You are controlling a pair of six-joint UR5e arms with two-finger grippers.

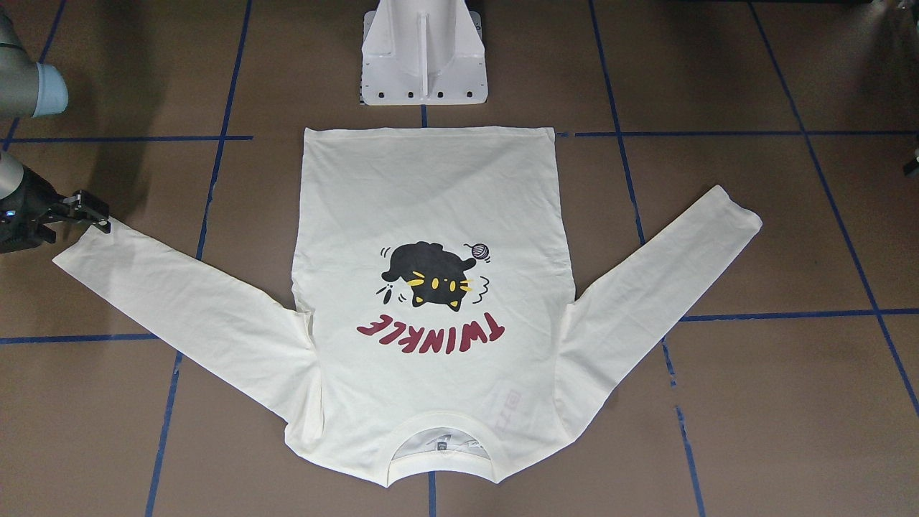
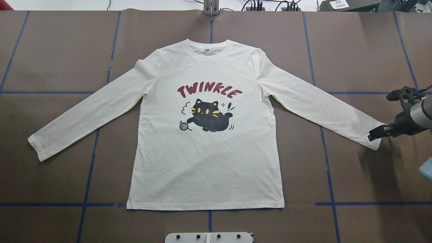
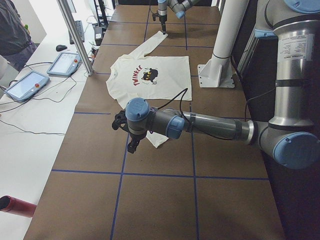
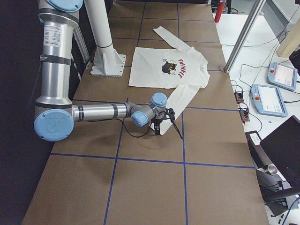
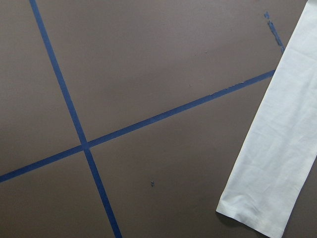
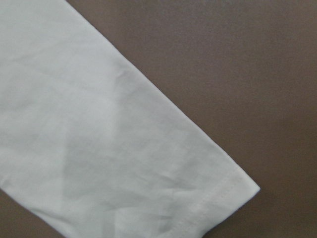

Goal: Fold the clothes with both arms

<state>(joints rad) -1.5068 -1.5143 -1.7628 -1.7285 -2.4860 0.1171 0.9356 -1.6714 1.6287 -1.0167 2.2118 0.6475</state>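
The cream long-sleeved shirt lies flat on the table, print up, with the black cat and dark red "TWINKLE" showing and both sleeves spread out. It also shows in the front view. My right gripper is low at the cuff of the shirt's right-hand sleeve and looks open; it shows at the front view's left edge. The right wrist view shows that cuff close up, no fingers. My left gripper shows only in the left side view, above bare table beside the other cuff; it is open.
The brown table carries a grid of blue tape lines. The white pedestal base stands at the shirt's hem side. Tablets and cables lie on a white bench beyond the table's far edge.
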